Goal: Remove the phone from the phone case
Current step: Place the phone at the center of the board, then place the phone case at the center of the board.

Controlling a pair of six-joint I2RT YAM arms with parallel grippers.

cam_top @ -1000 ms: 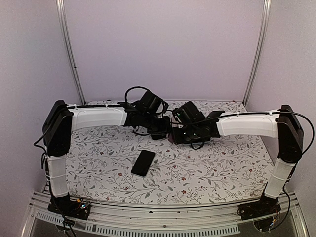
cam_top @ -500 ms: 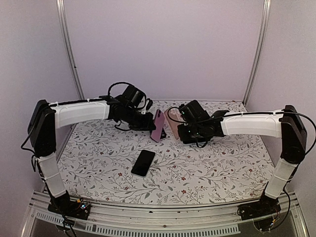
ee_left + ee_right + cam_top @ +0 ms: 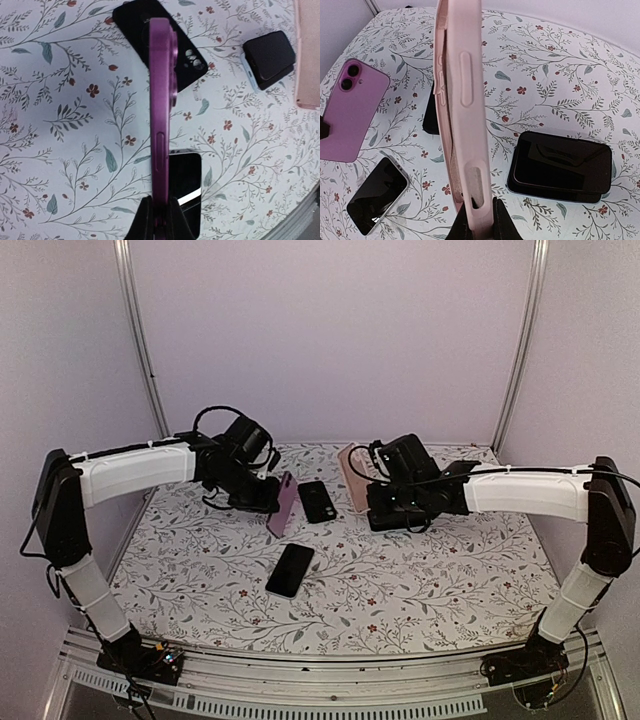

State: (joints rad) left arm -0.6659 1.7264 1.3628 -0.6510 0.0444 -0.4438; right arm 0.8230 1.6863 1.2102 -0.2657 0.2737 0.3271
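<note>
1. My left pincer point(image 3: 159, 220) is pressed together on the purple phone point(image 3: 161, 90). It grips the end away from the camera bump and holds the phone on edge above the table point(image 3: 450, 580), left of centre.
2. My right pincer point(image 3: 475, 220) pinches the pink phone case point(image 3: 462, 100) by one end, upright and well apart from the phone. Along the case's open side I see a hollow lip, so I judge it empty and the phone already out. The edge-on view does not fully settle that.
3. If so, the step in hand is to set both pieces down separately without letting them meet.
4. The landing spots are crowded. Below the phone lie a black case point(image 3: 131, 22) and a black phone point(image 3: 185, 190), which is face up. Below the pink case lies a dark slab point(image 3: 560, 167), perhaps another handset. I should aim each piece at bare flowered cloth between these.
5. Each grip is narrow and sits at one end of a long, thin piece, so a quick swing could twist it loose. I should move slowly and keep the wrists level.
6. For the phone, I should lower it until the free end touches the cloth and tip it flat. Only then should I spread the fingers.
7. The case looks soft and may flex, so I should lower it to the cloth before releasing it.
</note>
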